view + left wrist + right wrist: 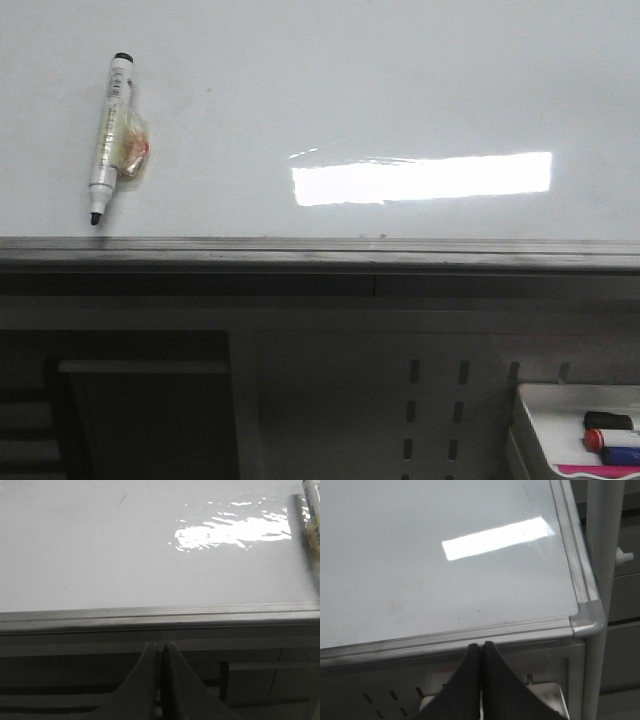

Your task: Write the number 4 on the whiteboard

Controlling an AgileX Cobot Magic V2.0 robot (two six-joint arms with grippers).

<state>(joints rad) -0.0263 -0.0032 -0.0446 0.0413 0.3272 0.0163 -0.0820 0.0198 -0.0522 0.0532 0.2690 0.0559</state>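
The whiteboard (330,90) ran past the top and both sides of the front view. The tray (540,400) was cropped at the bottom right corner, its markers (612,440) only partly shown. In the left wrist view, the marker (311,510) was blurred and cut by the edge.

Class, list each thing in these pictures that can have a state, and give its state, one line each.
whiteboard: blank, nothing written
marker: lying on the whiteboard, uncapped
left gripper: shut, holding nothing
right gripper: shut, holding nothing
tray: holds capped markers
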